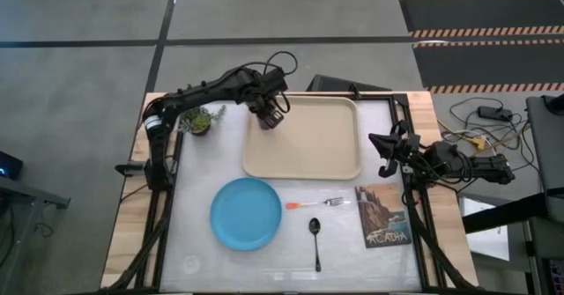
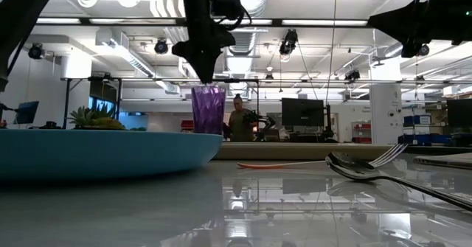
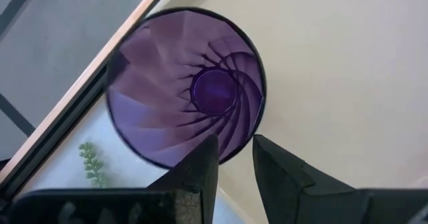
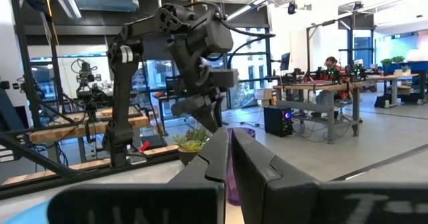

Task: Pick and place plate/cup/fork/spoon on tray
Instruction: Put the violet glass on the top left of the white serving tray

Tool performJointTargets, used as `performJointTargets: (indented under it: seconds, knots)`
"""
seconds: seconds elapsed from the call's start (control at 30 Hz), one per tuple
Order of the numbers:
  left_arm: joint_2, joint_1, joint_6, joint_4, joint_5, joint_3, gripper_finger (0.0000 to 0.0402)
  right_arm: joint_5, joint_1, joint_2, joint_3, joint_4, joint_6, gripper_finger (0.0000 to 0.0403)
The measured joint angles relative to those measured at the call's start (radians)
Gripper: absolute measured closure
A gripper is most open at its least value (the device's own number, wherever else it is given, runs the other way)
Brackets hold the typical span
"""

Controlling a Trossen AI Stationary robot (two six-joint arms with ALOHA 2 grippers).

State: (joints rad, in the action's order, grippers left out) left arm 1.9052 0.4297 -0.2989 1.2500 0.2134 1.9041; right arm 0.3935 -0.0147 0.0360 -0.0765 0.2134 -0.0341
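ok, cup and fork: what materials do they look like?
Cup: probably translucent purple plastic, glossy; the tray shows through its ribbed wall. Fork: shiny silver tines, likely metal; matte orange handle, probably plastic.

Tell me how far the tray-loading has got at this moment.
Done or nearly: the cup stands on the tray at its corner nearest the plant, the left claw straddling its rim; whether it grips or has let go is unclear. Left: the plate, fork and spoon lie on the table. The right claw waits shut beside the tray.
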Motion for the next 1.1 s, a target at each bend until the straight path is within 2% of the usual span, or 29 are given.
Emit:
performJointTargets:
  seconds: [0.3, 0.53, 0.67, 0.77, 0.87, 1.0, 1.1]
  knots:
    - [-0.103, -0.026, -0.001, 0.016, -0.005, 0.0, 0.0326, 0.0, 0.0, 0.0, 0.0, 0.0, 0.0, 0.0394]
    - [-0.128, -0.176, 0.018, -0.061, 0.003, -0.029, 0.0357, 0.0, 0.0, 0.0, 0.0, 0.0, -0.002, 0.0394]
    - [-0.126, -0.256, 0.038, -0.188, 0.005, -0.12, 0.0395, 0.0, 0.0, 0.0, 0.0, 0.0, 0.0, 0.0394]
    - [-0.125, -0.279, 0.052, -0.277, 0.03, -0.21, 0.0398, 0.0, 0.0, 0.0, 0.0, 0.0, 0.0, 0.0394]
    - [-0.125, -0.275, 0.051, -0.342, 0.084, -0.297, 0.0401, 0.0, 0.0, 0.0, 0.0, 0.0, 0.0, 0.0394]
    - [-0.125, -0.243, 0.052, -0.436, 0.205, -0.413, 0.0401, 0.0, 0.0, 0.0, 0.0, 0.0, 0.0, 0.0394]
    - [-0.124, -0.212, 0.051, -0.519, 0.239, -0.484, 0.0401, 0.0, 0.0, 0.0, 0.0, 0.0, 0.0, 0.0394]
